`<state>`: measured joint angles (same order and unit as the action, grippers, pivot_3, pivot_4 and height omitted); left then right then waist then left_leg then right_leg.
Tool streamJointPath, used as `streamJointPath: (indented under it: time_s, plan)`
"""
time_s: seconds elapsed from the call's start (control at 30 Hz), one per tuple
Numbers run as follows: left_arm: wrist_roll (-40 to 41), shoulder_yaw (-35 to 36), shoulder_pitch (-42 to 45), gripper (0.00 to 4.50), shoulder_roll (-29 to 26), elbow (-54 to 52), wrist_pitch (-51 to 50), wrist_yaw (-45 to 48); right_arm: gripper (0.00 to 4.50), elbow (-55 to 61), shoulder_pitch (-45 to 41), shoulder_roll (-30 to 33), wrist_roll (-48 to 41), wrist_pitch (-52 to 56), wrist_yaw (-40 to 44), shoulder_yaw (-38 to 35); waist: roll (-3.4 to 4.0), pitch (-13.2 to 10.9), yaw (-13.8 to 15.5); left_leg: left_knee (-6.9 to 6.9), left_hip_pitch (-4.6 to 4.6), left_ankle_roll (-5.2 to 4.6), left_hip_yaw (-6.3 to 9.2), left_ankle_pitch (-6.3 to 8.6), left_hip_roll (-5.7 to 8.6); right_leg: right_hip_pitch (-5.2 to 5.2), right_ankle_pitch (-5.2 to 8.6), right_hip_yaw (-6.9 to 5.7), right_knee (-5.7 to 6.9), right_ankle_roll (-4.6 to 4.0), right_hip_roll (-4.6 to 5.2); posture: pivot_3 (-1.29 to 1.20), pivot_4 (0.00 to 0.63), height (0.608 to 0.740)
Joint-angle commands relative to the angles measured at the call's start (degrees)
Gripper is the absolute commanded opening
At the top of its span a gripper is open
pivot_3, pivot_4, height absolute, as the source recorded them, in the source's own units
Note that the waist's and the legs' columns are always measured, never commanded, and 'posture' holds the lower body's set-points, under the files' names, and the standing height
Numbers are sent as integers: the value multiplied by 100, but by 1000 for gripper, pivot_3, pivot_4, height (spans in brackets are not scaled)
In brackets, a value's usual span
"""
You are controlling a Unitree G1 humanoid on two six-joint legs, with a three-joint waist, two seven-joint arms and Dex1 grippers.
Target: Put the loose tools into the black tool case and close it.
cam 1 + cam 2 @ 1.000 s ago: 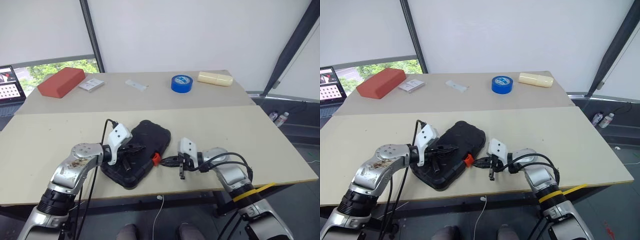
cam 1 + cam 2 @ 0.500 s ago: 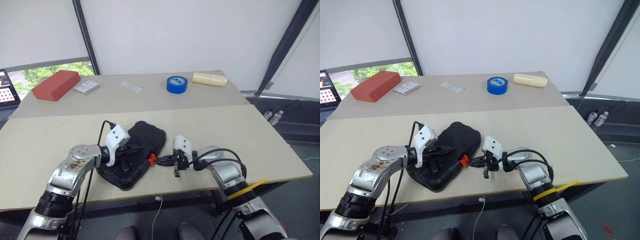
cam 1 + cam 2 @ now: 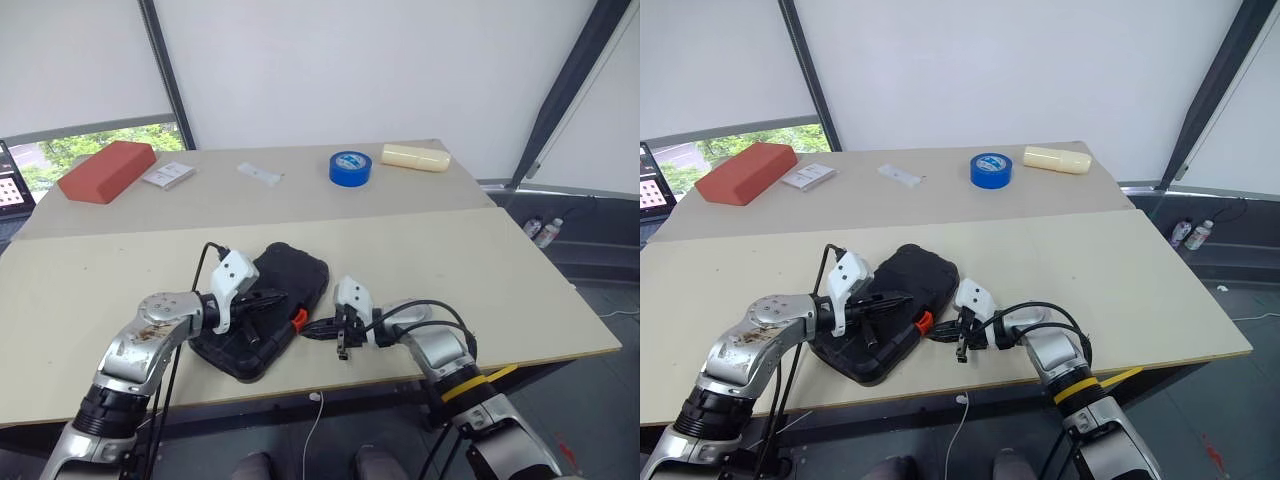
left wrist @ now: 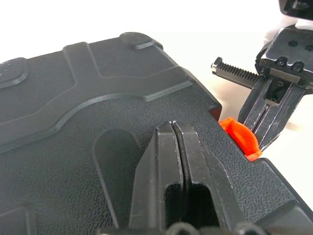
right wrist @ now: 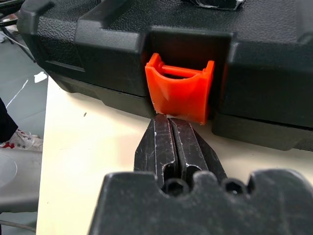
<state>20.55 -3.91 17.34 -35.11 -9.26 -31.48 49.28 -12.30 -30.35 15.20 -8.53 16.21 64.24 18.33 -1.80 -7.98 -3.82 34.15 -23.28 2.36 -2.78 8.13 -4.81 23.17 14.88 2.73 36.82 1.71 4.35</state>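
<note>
The black tool case (image 3: 290, 272) lies with its lid down near the table's front edge, and its orange latch (image 3: 298, 320) faces my right arm. My left gripper (image 3: 279, 296) is shut and its tips rest on the lid (image 4: 98, 93), a little way from the latch (image 4: 239, 139). My right gripper (image 3: 309, 331) is shut, low over the table and pointing at the case. Its tips (image 5: 168, 123) sit just under the latch's (image 5: 178, 93) lower edge, touching or nearly so. The loose tools are out of view.
On the far half of the table stand a blue tape roll (image 3: 349, 167), a cream block (image 3: 415, 157), a red block (image 3: 107, 171), a small white box (image 3: 168, 175) and a white strip (image 3: 259, 173). The table's front edge (image 3: 330, 385) runs just behind my grippers.
My right gripper has crept left, closing on the orange latch. The left gripper stays on the lid. The whole view has shifted a little.
</note>
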Motion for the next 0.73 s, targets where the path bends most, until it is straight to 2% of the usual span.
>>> streamJointPath:
  time_s: [0.03,0.07,0.17,0.23,0.33,0.47,0.53,0.6,0.73]
  plan:
    - [136,230,-694,70,91,271,225,84,0,642,130,281,-406,-410,284,-376,3,1,-4,-13,0,0,-2,0,1,-3,1,2,-4,-2,1,0,150,740]
    - [175,405,-785,315,104,201,579,179,0,673,181,376,-439,-484,293,-453,2,1,-2,-23,-5,0,-3,0,2,-5,2,3,-5,-4,0,0,150,740]
    - [699,1295,-1335,1014,-23,-170,1357,750,752,709,375,865,-663,-903,635,-804,2,-4,11,-33,-13,4,-2,3,0,4,20,1,-6,-10,-3,0,150,740]
    - [895,2002,-1737,1855,-181,-300,1805,968,1624,493,434,1168,-649,-1404,750,-1057,-3,-10,2,-33,-35,5,-3,6,-1,21,28,1,-7,-2,-3,0,150,740]
    - [929,2843,-2383,2772,-404,-341,1999,927,2487,-3,402,1450,-629,-2207,827,-1367,-24,-37,10,-31,-57,-7,-4,5,-2,44,29,1,-7,17,-3,0,150,740]
    - [419,3708,-3393,4163,-496,-194,2514,678,3919,-907,241,1764,-492,-3319,954,-1662,-58,-71,85,-27,-115,-9,-4,8,0,99,25,2,-7,13,-2,0,150,740]
    - [291,3962,-3909,4500,-519,-93,2502,628,4473,-1266,151,1881,-494,-3553,1043,-1707,-61,-73,113,-25,-120,-2,-10,13,0,99,21,2,-19,5,3,0,150,740]
    - [206,4078,-4261,4500,-546,-37,2510,627,4473,-1552,50,1946,-510,-3717,1098,-1721,-72,-84,124,-25,-124,-2,-16,15,3,102,21,3,-25,2,7,0,150,740]
    - [242,4176,-4415,4500,-384,39,2829,517,4473,-1919,-100,1968,-431,-4222,1178,-1679,-76,-99,164,-23,-133,-1,-14,15,-1,105,39,-3,-35,-29,7,0,150,740]
